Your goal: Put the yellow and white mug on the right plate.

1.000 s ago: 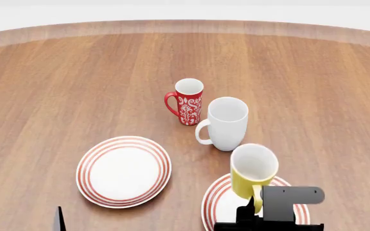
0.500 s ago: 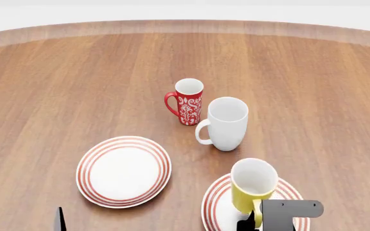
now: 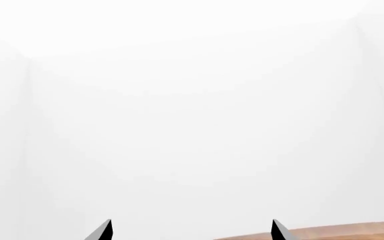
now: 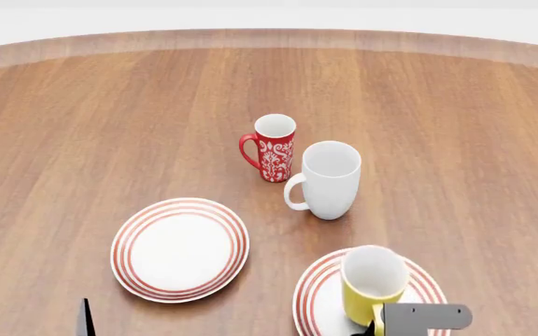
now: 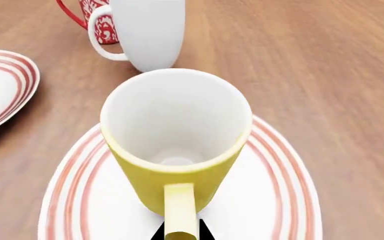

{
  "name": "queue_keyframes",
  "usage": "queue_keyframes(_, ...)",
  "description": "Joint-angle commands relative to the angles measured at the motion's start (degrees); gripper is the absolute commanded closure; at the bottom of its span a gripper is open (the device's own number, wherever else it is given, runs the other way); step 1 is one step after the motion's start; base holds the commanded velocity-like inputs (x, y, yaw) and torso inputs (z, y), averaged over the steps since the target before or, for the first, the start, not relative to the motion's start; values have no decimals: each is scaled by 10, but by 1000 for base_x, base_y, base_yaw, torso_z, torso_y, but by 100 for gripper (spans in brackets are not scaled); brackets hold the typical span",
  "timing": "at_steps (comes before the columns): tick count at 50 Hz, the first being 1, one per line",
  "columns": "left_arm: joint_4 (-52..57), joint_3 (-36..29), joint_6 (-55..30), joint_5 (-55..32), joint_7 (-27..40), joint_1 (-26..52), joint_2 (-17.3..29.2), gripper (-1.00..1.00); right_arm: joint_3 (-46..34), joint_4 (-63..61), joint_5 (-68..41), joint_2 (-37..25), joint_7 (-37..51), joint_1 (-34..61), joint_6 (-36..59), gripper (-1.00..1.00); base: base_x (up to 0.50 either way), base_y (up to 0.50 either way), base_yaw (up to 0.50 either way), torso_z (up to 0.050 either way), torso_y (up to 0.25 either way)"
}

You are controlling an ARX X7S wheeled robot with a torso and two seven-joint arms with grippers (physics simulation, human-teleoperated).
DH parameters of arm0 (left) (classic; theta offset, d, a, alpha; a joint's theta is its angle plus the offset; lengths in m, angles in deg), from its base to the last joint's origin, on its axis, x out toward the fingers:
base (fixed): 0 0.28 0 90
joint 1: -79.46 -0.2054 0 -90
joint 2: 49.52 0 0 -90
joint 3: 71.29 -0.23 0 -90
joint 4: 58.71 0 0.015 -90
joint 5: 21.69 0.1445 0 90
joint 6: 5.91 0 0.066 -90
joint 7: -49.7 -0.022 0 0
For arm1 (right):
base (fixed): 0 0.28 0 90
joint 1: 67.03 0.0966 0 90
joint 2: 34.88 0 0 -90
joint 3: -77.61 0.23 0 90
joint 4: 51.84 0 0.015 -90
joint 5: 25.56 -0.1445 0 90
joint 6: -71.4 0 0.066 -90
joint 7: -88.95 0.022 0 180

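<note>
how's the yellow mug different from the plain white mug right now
The yellow and white mug is yellow outside and white only inside; the white mug is white all over. The yellow and white mug is over the right plate; the white mug stands on the bare table. The right gripper pinches the yellow and white mug's handle; nothing holds the white mug. Both are upright, empty and similar in size, each with a loop handle.

Round wooden table point(image 4: 110, 105) carries red floral mug point(image 4: 274, 148), white mug point(image 4: 328, 180), left plate point(image 4: 180, 248), right plate point(image 4: 318, 294).
</note>
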Motion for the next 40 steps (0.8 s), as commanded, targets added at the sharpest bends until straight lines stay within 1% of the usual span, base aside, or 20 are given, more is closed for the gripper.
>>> queue_keyframes(1, 0, 13, -1, 9, -8, 0, -10, -100, 9, 14, 19, 13, -16, 0, -13, 100, 0, 0, 0, 0, 0)
queue_keyframes(18, 4, 9, -3, 8, -8, -2, -6, -100, -8, 64, 27, 23, -39, 30, -24, 100, 0, 0, 0, 0, 0)
queue_keyframes(27, 1, 7, -3, 7, -7, 0, -5, -100, -4, 97, 26, 24, -37, 39, -38, 100, 0, 0, 0, 0, 0)
queue_keyframes(28, 1, 7, -2, 8, -7, 1, -5, -100, -2, 94, 24, 23, -34, 37, -37, -100, 0, 0, 0, 0, 0)
queue_keyframes(33, 0, 6, -3, 8, -6, 1, -5, -100, 3, 59, 17, 13, -25, 23, -22, -100, 0, 0, 0, 0, 0)
queue_keyframes(40, 1, 4, -2, 10, -5, 1, -4, -100, 8, -33, 6, -6, -5, -17, 15, -100, 0, 0, 0, 0, 0)
